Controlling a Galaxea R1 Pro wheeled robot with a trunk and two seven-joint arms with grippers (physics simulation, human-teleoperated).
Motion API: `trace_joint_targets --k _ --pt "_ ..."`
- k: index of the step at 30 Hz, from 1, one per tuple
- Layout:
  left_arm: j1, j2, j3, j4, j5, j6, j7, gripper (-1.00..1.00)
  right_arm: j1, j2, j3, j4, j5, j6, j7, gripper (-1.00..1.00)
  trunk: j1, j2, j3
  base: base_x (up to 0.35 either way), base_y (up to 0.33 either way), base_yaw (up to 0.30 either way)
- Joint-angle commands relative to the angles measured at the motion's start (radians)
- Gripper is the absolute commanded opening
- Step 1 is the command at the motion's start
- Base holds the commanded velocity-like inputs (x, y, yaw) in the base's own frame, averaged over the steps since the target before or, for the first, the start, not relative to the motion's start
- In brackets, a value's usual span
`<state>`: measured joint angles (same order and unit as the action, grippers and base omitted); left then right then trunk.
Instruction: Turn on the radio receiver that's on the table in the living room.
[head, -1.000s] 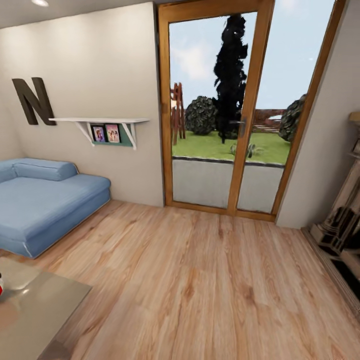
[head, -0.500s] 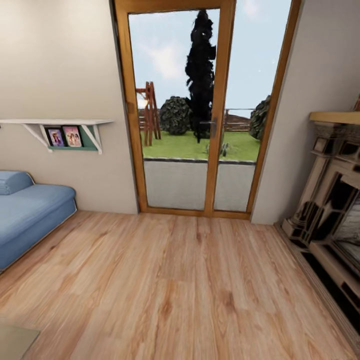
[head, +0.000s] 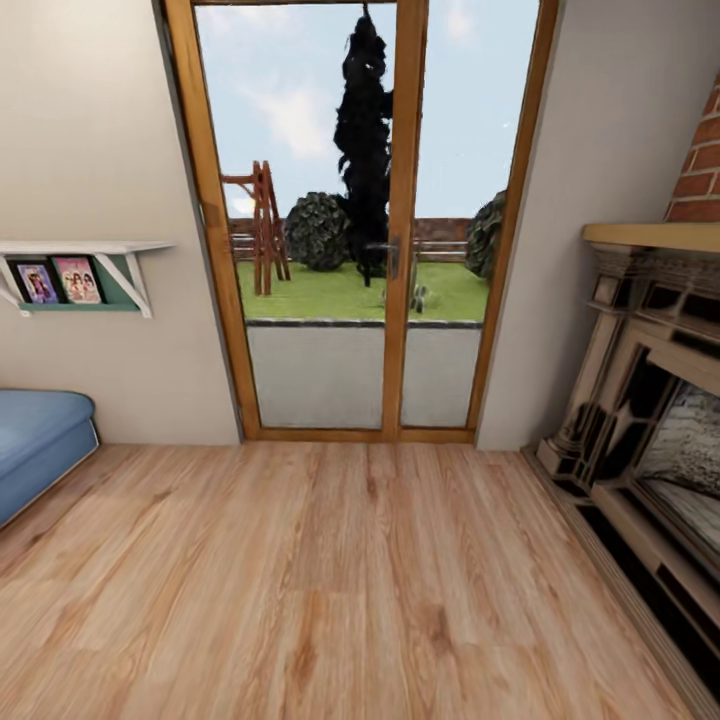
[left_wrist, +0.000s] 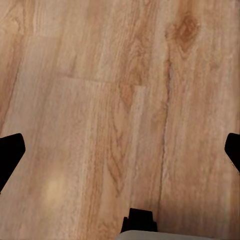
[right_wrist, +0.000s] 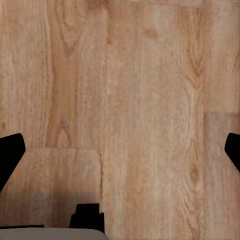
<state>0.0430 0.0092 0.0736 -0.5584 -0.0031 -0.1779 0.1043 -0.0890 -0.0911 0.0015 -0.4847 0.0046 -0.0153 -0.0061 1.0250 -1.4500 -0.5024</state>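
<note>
The radio receiver and the coffee table are out of view. In the head view I face a wood-framed glass door (head: 355, 220) onto a garden, with light wood floor (head: 320, 590) in front. A corner of the blue sofa (head: 35, 440) of the living room shows at the left edge. My left gripper (left_wrist: 120, 155) hangs open over bare floor planks, its dark fingertips (left_wrist: 9, 155) far apart. My right gripper (right_wrist: 120, 155) is open too, with fingertips (right_wrist: 10, 152) spread wide above the floor and nothing between them.
A stone and wood fireplace (head: 650, 420) with a brick chimney stands along the right wall. A white wall shelf (head: 85, 265) with small framed photos hangs at the left. Beige walls flank the door.
The whole head view has swung to the right: the door shifted left, the table corner and most of the sofa slid out of frame, and the fireplace came in at the right.
</note>
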Motion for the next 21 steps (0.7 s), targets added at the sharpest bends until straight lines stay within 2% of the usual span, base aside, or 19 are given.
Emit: trace_joint_targets --k 1,21 --pt "0.000 0.000 0.000 0.000 0.000 0.000 0.000 1.00 0.000 0.000 0.000 0.000 0.000 0.000 0.000 1.00 0.000 0.000 0.000 0.321 0.000 -0.009" --pt "0.000 0.000 0.000 0.000 0.000 0.000 0.000 1.00 0.000 0.001 0.000 0.000 0.001 0.000 0.000 1.00 0.000 0.000 0.000 0.321 0.000 -0.001"
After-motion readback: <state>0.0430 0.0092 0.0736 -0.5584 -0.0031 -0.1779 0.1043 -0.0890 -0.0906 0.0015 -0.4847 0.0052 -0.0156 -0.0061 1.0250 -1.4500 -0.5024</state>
